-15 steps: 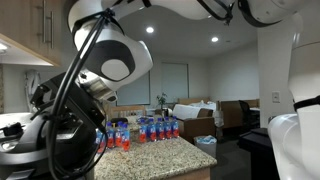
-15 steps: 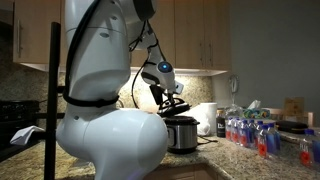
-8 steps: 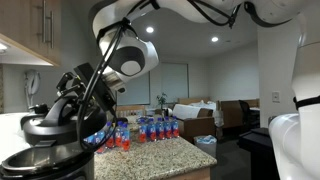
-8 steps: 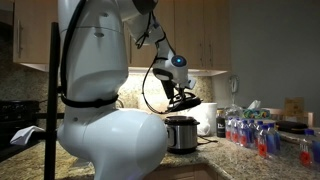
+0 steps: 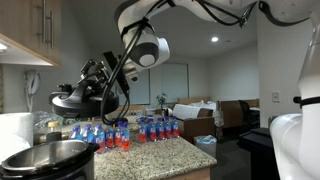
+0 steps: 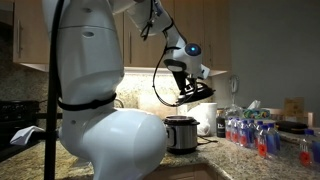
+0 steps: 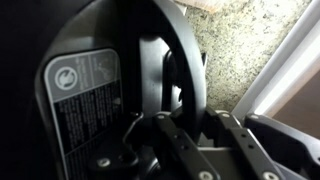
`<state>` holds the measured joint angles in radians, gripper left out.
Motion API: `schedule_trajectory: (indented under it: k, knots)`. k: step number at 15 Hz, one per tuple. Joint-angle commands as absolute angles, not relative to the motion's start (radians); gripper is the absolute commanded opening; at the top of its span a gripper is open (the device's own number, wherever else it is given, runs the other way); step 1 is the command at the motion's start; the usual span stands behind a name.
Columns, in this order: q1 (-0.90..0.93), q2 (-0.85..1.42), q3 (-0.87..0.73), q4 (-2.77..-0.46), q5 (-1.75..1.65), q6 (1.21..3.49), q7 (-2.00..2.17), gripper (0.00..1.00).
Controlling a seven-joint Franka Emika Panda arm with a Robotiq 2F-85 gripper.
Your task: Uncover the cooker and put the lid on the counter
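Clamped the fingers (image 7: pixel 168 140) shut on the raised central handle (image 7: pixel 176 72) of the lid (image 5: pixel 74 101), tight grip, plain in wrist view. Held the lid up in the air, roughly level, touching nothing but the fingers. Hung it well above the cooker (image 5: pixel 45 160) and off to one side, not over the opening. Showed the same in an exterior view: lid (image 6: pixel 196 93) high, cooker (image 6: pixel 181 133) below and apart. Stood the cooker uncovered on the counter (image 5: pixel 165 150), shiny inner pot rim exposed. Caught a grey and black label (image 7: pixel 85 92) on the lid's black top beside the handle. Glimpsed speckled backsplash (image 7: pixel 250 40) past the lid's edge in wrist view. Noted a row of red-and-blue bottles (image 5: pixel 140 130) on the counter beyond the cooker.
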<state>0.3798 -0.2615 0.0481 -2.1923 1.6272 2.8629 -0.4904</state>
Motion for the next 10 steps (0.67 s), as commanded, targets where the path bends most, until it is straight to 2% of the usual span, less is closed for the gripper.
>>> schedule_trajectory:
  k: [1,10]
  knots:
    - [0.377,-0.263,0.035,-2.192,1.626,2.863,-0.490,0.07]
    - [0.359,-0.245,0.006,-2.207,1.597,2.850,-0.447,0.06]
